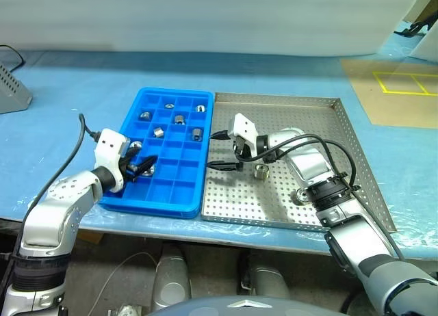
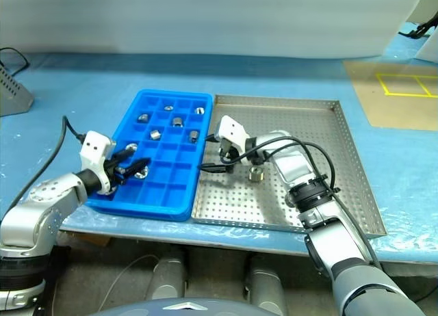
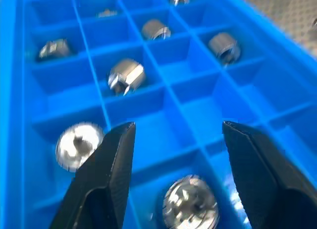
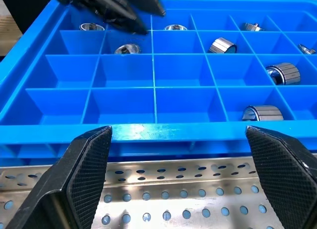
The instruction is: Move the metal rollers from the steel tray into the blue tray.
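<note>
The blue tray point(image 1: 147, 193) lies left of the steel tray point(image 1: 342, 135), the two touching. Several metal rollers point(image 1: 179, 119) sit in the blue tray's compartments. Two more rollers point(image 1: 261, 170) lie on the steel tray's perforated floor, one of them by my right wrist point(image 1: 302, 195). My left gripper point(image 1: 140, 167) hovers over the blue tray's near left compartments, open, with a roller point(image 3: 190, 206) lying in the cell below its fingers. Low over the steel tray's left edge, my right gripper point(image 1: 224, 150) points at the blue tray, wide open and empty.
The trays rest on a blue-covered table point(image 1: 68, 124) near its front edge. A grey slotted object point(image 1: 10, 90) stands at the far left. A brown sheet with yellow tape lines point(image 1: 393, 90) lies at the back right.
</note>
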You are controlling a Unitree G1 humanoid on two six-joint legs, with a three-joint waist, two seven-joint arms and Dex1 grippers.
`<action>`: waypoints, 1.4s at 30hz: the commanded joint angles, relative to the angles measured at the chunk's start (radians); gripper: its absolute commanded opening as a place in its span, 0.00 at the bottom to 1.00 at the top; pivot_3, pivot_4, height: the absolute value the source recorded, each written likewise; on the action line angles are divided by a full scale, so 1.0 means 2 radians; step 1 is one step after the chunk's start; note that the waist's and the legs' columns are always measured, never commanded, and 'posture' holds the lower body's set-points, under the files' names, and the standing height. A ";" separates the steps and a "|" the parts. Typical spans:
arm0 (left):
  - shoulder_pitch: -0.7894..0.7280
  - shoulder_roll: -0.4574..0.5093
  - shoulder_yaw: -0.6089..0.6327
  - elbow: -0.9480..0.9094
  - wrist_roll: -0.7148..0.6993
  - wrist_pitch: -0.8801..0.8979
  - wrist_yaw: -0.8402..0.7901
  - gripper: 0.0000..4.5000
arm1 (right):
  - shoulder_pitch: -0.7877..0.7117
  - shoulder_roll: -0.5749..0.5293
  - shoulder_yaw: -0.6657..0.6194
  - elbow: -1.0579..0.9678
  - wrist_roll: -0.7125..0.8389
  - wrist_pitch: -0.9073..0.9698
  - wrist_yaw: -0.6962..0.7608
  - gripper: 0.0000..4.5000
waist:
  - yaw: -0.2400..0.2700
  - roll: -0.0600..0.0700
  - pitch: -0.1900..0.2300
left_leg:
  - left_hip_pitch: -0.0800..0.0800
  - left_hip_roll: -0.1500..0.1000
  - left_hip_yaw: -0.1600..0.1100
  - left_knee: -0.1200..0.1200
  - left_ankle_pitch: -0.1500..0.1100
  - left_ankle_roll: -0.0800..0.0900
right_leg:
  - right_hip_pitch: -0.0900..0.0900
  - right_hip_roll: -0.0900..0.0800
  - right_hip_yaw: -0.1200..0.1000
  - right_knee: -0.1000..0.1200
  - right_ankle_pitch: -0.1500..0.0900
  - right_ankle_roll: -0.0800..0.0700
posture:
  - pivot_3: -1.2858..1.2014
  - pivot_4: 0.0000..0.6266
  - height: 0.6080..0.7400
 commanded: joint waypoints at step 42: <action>-0.182 -0.029 -0.150 0.093 -0.009 -0.024 -0.165 0.67 | -0.054 -0.030 -0.101 0.339 -0.070 -0.148 -0.127 0.91 | -0.042 0.001 0.000 | 0.000 0.000 0.001 0.008 -0.001 0.002 | 0.000 0.000 0.003 0.005 0.001 0.000 | 0.48 0.24 1.00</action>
